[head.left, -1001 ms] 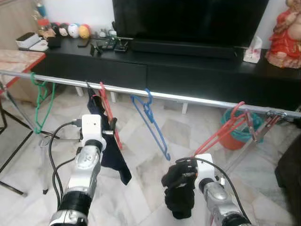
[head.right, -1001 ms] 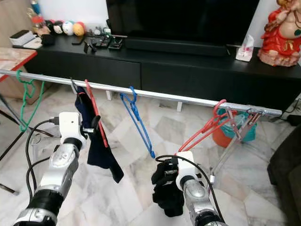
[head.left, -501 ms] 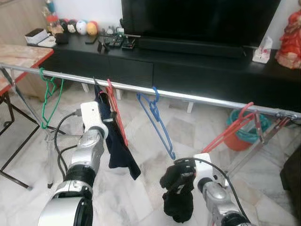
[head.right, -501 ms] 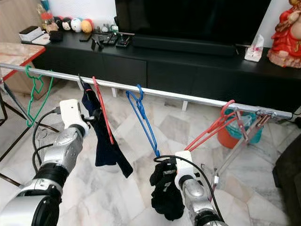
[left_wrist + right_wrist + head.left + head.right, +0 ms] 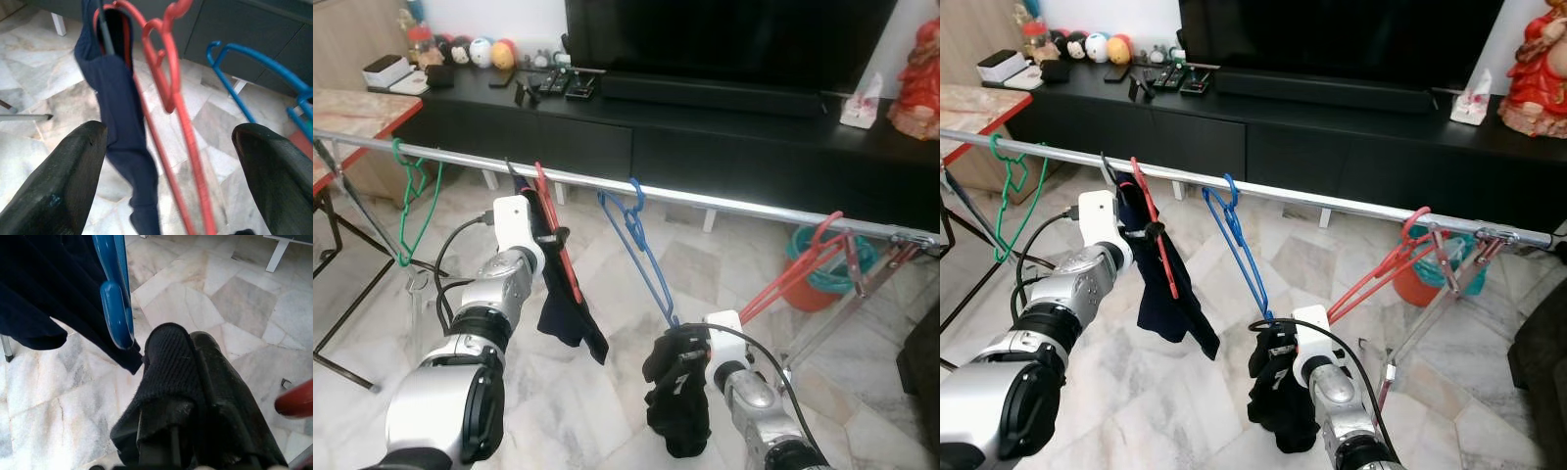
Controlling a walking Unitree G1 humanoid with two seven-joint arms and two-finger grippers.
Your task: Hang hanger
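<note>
A silver rail (image 5: 754, 208) crosses the room. On it hang a green hanger (image 5: 411, 206), a dark hanger (image 5: 558, 255) carrying a navy garment (image 5: 570, 313), a red hanger, a bare blue hanger (image 5: 646, 259) and a second red hanger (image 5: 793, 274) near the right end. My left gripper (image 5: 548, 238) is up beside the red hanger. In the left wrist view its fingers (image 5: 73, 171) are spread wide, open, with the hanger (image 5: 166, 73) and navy cloth (image 5: 117, 112) between them. My right gripper (image 5: 699, 337) is low, just under the blue hanger's bottom corner, shut on a black knit cloth (image 5: 171, 367).
A black TV console (image 5: 705, 127) with a television stands behind the rail. An orange-red bucket with a teal liner (image 5: 818, 264) sits on the marble floor under the rail's right end. A red-edged table (image 5: 352, 113) is at the left, a dark seat (image 5: 925, 362) at the right edge.
My left arm has edged toward the red hanger beside the navy garment. The right gripper with the black cloth has shifted slightly left, under the blue hanger. The camera also moved.
</note>
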